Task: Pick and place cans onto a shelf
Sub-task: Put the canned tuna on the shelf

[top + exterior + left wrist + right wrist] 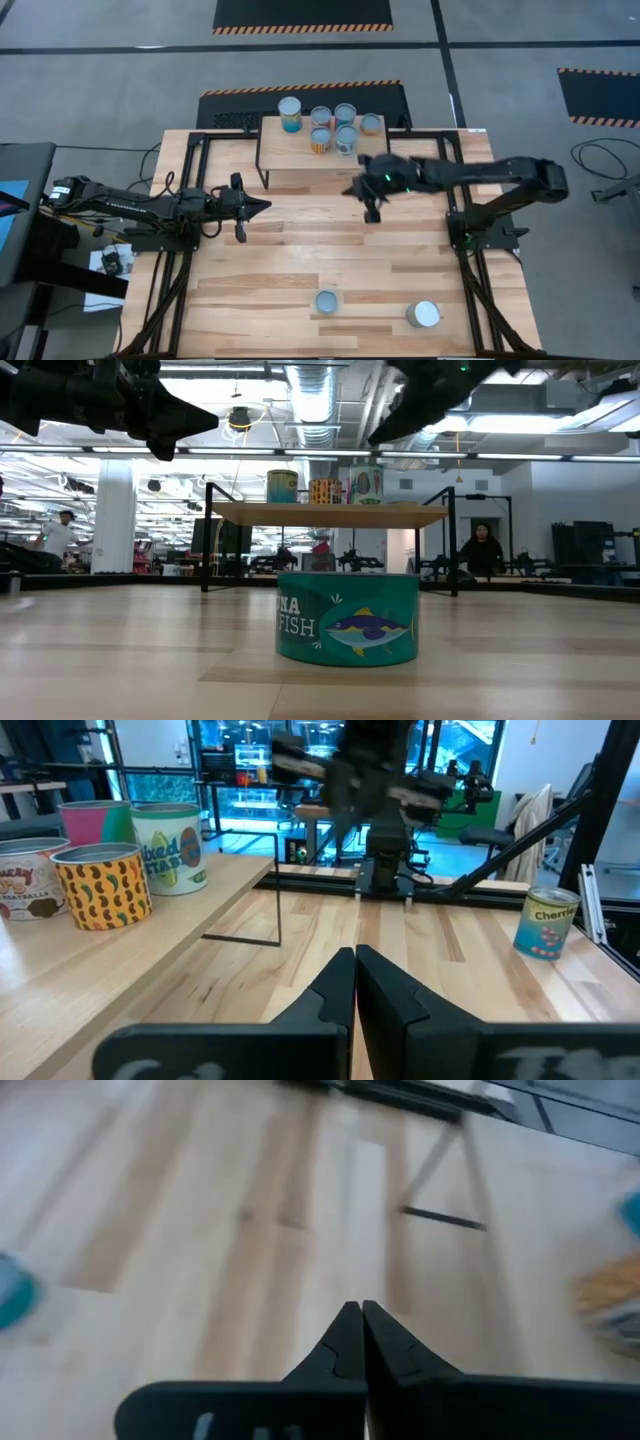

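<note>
Six cans (331,125) up on the shelf (300,155), two more down on the table (300,250) near its front edge: teal can (326,301) and cherry can (424,314). Right gripper (372,212) hanging just off the shelf's corner, fingers pressed together, empty. Left gripper (262,207) over mid-table, pinched closed too, carrying nothing.

the left arm reaches in from the left, its left gripper (262,207) pointing rightward, fingers (330,995) pressed together. the right arm stretches from the right, its right gripper (350,191) pointing leftward, fingers (340,1342) also together.
</note>
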Action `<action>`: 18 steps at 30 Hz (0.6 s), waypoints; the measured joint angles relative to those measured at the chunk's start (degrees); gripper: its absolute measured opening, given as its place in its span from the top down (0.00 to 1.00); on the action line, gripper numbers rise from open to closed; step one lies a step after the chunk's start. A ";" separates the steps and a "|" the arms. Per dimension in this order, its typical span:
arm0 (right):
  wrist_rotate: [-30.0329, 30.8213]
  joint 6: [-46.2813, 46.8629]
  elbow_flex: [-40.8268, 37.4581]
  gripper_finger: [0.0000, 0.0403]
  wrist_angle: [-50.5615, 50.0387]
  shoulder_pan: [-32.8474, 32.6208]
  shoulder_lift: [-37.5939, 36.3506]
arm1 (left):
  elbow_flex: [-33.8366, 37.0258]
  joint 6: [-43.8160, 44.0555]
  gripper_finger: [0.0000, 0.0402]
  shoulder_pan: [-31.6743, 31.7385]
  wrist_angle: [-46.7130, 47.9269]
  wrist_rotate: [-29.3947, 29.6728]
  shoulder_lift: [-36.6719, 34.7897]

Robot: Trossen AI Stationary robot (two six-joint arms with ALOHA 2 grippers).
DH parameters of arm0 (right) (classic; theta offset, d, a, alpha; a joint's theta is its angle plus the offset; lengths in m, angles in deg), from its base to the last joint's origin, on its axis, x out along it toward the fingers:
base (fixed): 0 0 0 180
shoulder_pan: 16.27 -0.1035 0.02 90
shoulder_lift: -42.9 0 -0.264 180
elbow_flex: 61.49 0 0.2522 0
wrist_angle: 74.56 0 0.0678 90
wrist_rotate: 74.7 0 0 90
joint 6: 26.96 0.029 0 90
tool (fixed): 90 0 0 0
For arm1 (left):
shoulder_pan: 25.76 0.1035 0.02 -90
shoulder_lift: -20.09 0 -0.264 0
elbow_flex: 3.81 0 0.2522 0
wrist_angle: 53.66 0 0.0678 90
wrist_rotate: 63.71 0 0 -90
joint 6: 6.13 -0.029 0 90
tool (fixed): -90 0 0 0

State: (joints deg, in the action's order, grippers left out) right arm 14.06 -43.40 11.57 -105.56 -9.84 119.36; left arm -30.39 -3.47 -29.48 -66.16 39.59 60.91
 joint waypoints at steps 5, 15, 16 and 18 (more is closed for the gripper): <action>-0.14 6.15 -9.47 0.98 9.74 -7.33 -3.41 | 0.00 0.00 1.00 0.00 -0.02 0.00 0.01; 3.58 13.67 -11.88 0.98 16.82 -22.38 2.01 | 0.00 -0.13 1.00 0.00 -0.04 0.00 0.57; 3.99 14.49 -11.81 0.97 18.04 -23.45 3.03 | 0.00 0.09 1.00 0.00 -0.04 0.00 0.57; 4.18 16.28 -11.80 0.97 19.38 -25.26 5.15 | 0.00 0.72 1.00 0.00 -0.17 0.00 0.55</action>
State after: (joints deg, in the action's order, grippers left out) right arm 18.24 -27.12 -0.23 -86.18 -35.10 124.51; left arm -30.39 -2.75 -29.48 -66.33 39.59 61.46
